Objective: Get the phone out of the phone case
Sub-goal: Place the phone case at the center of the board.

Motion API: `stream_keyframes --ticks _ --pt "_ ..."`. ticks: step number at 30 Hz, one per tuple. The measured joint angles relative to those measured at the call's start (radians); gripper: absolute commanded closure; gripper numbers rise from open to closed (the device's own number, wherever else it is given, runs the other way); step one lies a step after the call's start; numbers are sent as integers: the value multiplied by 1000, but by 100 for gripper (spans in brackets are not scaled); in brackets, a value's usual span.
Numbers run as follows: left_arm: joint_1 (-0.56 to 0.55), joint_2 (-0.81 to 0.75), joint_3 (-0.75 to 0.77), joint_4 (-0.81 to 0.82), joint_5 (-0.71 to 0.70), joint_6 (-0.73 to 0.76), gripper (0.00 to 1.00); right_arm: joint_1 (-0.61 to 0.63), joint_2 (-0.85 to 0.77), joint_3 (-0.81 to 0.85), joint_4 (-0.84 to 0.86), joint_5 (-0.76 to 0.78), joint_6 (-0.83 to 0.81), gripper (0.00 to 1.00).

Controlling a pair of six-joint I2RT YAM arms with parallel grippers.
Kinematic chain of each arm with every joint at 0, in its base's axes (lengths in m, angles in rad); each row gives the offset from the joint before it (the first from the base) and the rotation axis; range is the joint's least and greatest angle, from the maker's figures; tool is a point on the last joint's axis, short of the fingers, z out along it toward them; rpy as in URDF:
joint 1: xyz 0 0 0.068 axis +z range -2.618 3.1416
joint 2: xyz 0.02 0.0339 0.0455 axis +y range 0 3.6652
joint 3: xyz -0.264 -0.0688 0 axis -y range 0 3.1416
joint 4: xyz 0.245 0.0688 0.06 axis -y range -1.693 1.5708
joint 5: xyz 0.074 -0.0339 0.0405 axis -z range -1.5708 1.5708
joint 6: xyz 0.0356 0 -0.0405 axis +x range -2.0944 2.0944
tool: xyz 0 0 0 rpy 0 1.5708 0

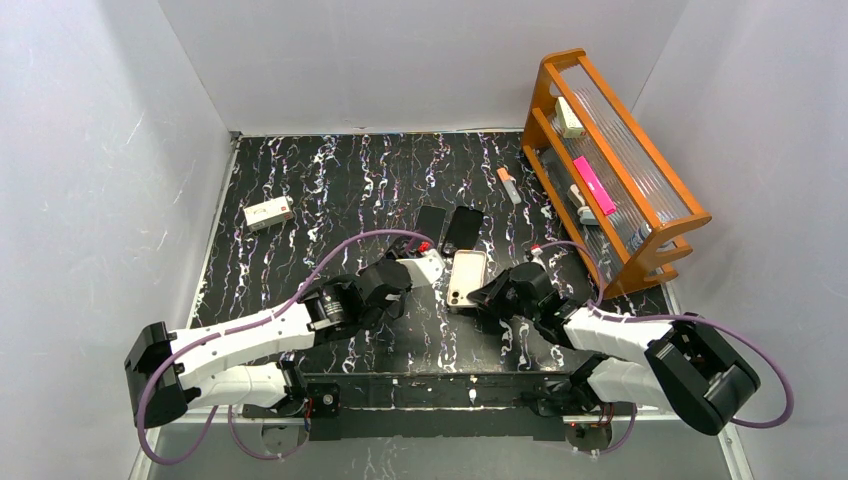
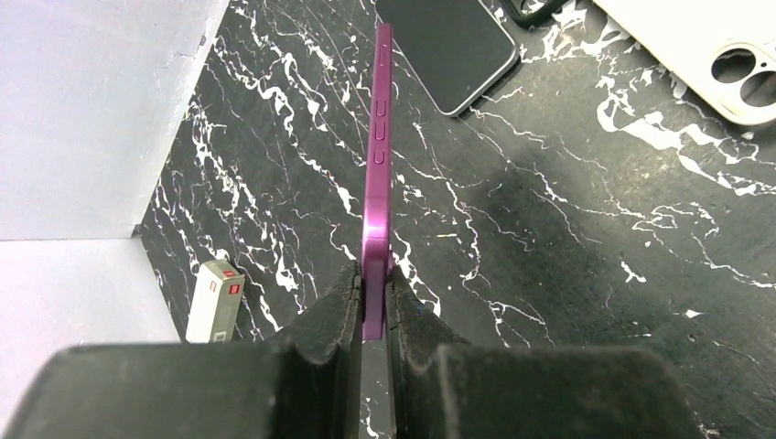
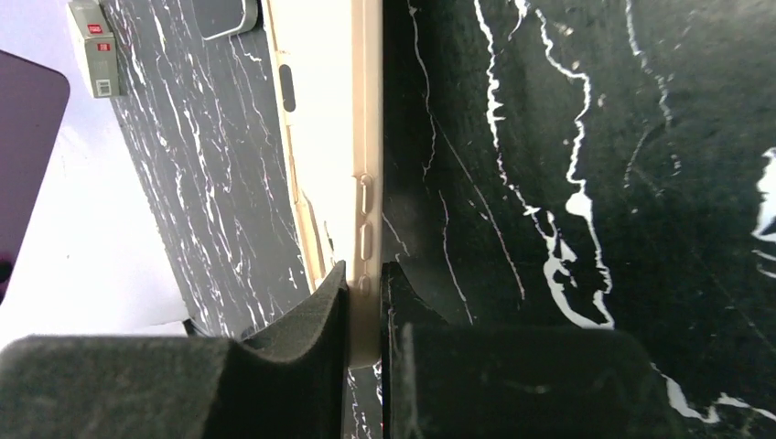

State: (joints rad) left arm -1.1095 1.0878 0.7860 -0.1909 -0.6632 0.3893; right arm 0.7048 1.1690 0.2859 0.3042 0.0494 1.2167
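Evidently, the extraction is appearing all but complete: the left gripper (image 2: 373,302) is clamping the purple phone (image 2: 377,165) edge-on, just beside and apart from the cream phone case (image 3: 329,110), whose side wall the right gripper (image 3: 364,302) is pinching; only setting both down is remaining.

This looks like a robotics lab test cell. Plain white panels (image 1: 90,150) close in a black marble-pattern table (image 1: 340,180). A base rail (image 1: 440,392) sits at its near edge, purple cables (image 1: 372,235) loop over it, and an orange rack (image 1: 688,218) holds small items.
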Motion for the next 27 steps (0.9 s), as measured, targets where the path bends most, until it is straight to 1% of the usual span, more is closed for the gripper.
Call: stream_keyframes --ticks 8,12,16,21,27 --pt "0 -3 -12 -12 -7 -4 100 76 36 -8 102 29 78 99" --pt "0 -16 -17 -12 -7 -8 100 132 32 -7 105 40 91 99" --pt "0 -34 -28 -18 -8 -17 100 168 -9 -7 84 54 105 99" --pt "0 -35 -28 -20 -6 -23 100 186 -33 -8 83 82 145 99" --pt "0 -35 -29 -25 3 -24 100 188 46 -22 108 99 184 99"
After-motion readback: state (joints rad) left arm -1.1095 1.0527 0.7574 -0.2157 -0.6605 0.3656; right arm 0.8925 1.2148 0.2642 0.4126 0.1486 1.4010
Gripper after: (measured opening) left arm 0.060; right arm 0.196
